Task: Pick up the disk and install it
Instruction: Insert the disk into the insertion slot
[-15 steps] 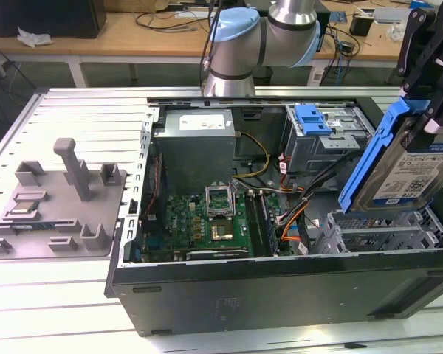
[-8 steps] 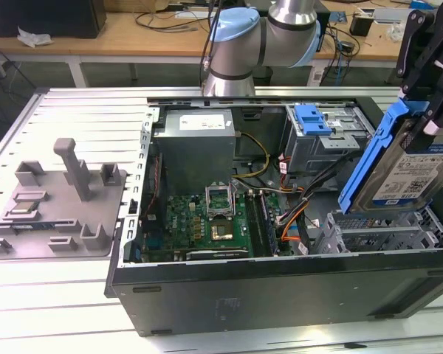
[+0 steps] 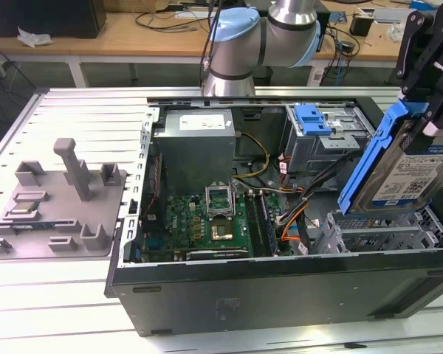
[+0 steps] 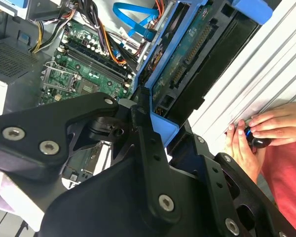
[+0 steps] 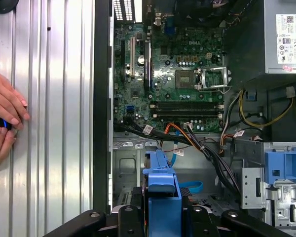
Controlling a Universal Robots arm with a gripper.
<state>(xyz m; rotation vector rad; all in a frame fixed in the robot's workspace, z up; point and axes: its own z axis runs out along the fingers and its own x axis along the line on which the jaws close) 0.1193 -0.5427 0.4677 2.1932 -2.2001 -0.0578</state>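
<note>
Exterior view, count: one arm [image 3: 262,33], one gripper [image 3: 426,110], one disk [image 3: 406,166], and one open computer case [image 3: 280,291] lying on a slatted metal table [image 3: 52,317]. We note the claw clamped on the disk's upper end. The disk hangs tilted, label face toward the camera, with its blue carrier rail along one edge. It is above the metal drive cage [image 3: 384,236] at the exterior view's right end of the case. We cannot tell whether its lower corner touches the cage.

Inside the case we count one motherboard [image 3: 207,225], one power supply [image 3: 196,144] and one bare blue bracket [image 3: 314,118] seated in the far bay. One grey fixture [image 3: 59,195] sits on the table at the exterior view's left, right next to the case.

Second wrist view gives us the disk's [image 4: 187,64] other face: the circuit-board side and connector, framed by the blue carrier, with one black finger [image 4: 147,143] pressed against the rail. First wrist view gives the disk [image 5: 163,185] edge-on between the claw's black links, with one thin blue cable [image 5: 190,186] just beside it.

Both wrist views bring in a person's two hands [image 5: 5,106], resting on the table beside the case and closed around one small dark object [image 4: 260,143].
</note>
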